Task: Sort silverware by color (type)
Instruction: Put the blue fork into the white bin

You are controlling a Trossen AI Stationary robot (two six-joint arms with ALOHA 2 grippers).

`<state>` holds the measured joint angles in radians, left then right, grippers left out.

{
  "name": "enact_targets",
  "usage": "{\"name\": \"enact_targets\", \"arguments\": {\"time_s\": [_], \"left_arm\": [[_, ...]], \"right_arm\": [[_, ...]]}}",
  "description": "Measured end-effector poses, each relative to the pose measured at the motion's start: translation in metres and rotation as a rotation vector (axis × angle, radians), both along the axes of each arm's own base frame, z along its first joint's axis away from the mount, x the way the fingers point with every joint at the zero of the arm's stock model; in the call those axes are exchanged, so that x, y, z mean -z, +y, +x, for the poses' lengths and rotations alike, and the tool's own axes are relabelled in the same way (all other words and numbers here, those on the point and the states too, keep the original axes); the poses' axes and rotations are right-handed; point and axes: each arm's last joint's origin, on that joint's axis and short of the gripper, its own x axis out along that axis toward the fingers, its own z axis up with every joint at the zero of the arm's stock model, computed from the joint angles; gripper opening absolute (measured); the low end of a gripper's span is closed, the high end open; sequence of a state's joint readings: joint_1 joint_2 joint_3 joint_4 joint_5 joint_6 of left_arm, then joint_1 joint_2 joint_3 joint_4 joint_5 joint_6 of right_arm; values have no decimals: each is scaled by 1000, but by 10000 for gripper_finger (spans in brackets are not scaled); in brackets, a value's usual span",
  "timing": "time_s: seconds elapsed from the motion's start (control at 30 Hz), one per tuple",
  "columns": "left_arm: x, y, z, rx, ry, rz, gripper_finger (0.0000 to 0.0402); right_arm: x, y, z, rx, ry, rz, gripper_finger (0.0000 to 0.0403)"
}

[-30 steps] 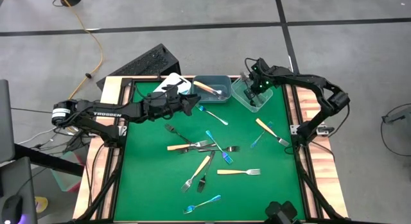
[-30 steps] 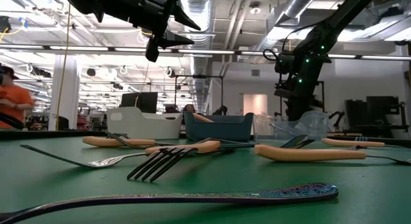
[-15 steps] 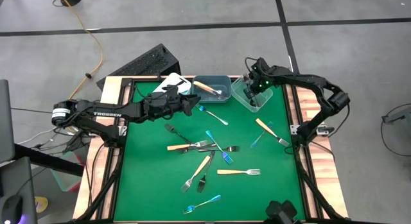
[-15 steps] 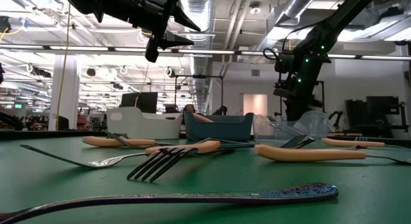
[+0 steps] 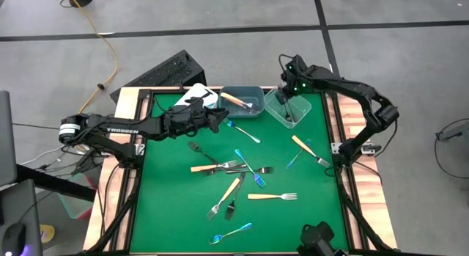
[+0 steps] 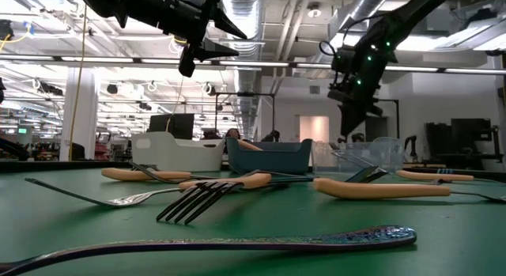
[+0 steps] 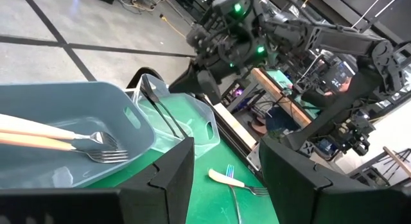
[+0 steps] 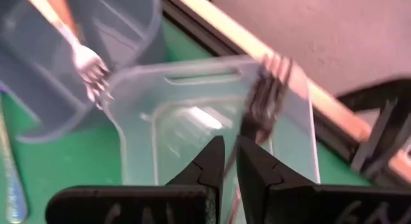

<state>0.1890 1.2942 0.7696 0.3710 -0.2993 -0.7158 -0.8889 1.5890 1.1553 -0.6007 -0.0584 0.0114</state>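
Observation:
Several forks with orange, blue or black handles lie scattered flat on the green table [image 5: 168, 212], among them a blue one [image 5: 242, 130] and an orange one [image 5: 308, 150]. At the far edge stand a white bin [image 5: 199, 94], a grey-blue bin [image 5: 242, 102] holding orange-handled forks [image 7: 51, 137], and a clear bin [image 5: 287, 111]. A black fork [image 8: 263, 102] lies in the clear bin, its head leaning on the rim. My right gripper [image 8: 230, 160] hangs above that bin, fingers a narrow gap apart, empty. My left gripper [image 7: 225, 179] hovers open and empty beside the grey-blue bin.
A black box [image 5: 165, 74] lies beyond the table's far left corner. Wooden rails [image 5: 344, 175] frame the table's sides. A dark object [image 5: 319, 240] stands at the near edge. The table's left part and near right part hold no forks.
My right gripper has risen out of the clear bin and moved a little toward the far edge. The black fork stays in the bin.

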Motion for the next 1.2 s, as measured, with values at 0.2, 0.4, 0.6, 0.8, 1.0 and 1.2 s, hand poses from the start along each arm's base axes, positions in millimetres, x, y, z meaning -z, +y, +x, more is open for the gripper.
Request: {"name": "enact_targets", "arguments": {"time_s": [0.2, 0.4, 0.6, 0.8, 1.0, 1.2], "left_arm": [[-1, 0, 0, 2, -15, -15, 162], [-8, -1, 1, 39, -111, -32, 162], [-26, -2, -2, 121, -252, -5, 162], [-55, -1, -13, 175, -301, 28, 162], [-83, -5, -28, 176, -259, 100, 162], [-115, -8, -43, 188, -224, 156, 162]], "right_arm": [[-23, -1, 12, -88, -98, -17, 57], [-61, -2, 25, -246, -329, 27, 57], [-122, -2, 30, -378, -490, -30, 57], [-188, 9, 20, -478, -515, -169, 57], [-237, 32, -4, -556, -470, -253, 57], [-273, 63, -29, -571, -515, -354, 57]]}}
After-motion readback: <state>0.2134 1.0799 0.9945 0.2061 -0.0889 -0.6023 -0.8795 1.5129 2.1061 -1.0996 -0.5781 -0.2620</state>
